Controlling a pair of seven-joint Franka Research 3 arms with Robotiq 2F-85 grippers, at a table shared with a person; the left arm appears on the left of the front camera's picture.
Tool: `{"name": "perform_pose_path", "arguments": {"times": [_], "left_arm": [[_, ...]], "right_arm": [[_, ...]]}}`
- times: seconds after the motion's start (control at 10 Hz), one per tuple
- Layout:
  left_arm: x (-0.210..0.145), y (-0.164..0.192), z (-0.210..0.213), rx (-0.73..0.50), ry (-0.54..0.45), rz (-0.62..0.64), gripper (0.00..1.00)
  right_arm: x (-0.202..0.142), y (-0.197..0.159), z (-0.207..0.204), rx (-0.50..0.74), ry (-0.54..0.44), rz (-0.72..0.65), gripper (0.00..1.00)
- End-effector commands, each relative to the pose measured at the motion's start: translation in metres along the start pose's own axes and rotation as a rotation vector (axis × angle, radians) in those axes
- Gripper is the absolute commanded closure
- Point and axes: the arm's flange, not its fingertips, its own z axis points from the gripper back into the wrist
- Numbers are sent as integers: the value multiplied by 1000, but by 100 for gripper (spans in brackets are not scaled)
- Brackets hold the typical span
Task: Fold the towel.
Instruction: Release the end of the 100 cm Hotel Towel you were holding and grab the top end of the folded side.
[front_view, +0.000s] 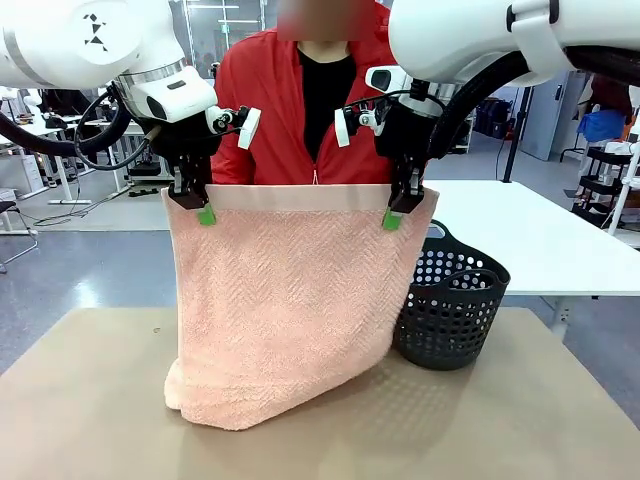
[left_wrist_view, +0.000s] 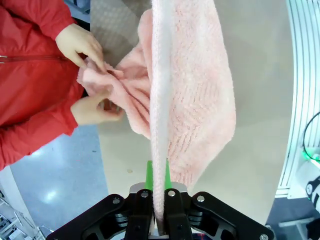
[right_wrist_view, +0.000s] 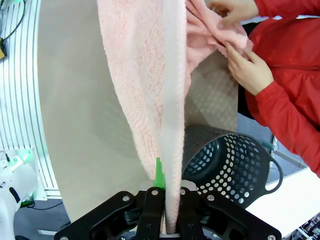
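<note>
Bright, even indoor light from overhead, with only a soft shadow beneath the towel (front_view: 285, 320) on the brown table (front_view: 80, 400). Sharp throughout in the front view. Strongly bent at the wrist-view edges, blurred along the towel edge nearest each lens. Pale glare on the grey floor (left_wrist_view: 50, 192).

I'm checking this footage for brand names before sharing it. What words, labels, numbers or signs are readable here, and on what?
No text can be read.
The towel shows no tag or print.
The black basket is plain.
The left arm's white casing bears a black angular emblem, without letters.
Things in the background are too small and blurred to read.
</note>
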Motion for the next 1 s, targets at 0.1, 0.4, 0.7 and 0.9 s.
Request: {"name": "perform_pose_path", "arguments": {"times": [0.1,0.4,0.7,0.9], "left_arm": [[0,2,2,2,-1,-1,100],[0,2,2,2,-1,-1,100],[0,2,2,2,-1,-1,100],[0,2,2,2,-1,-1,100]], "right_arm": [[0,-1,1,-3,9,3,100],[0,-1,1,-3,9,3,100],[0,-1,1,-3,9,3,100],[0,-1,1,-3,9,3,100]]}}
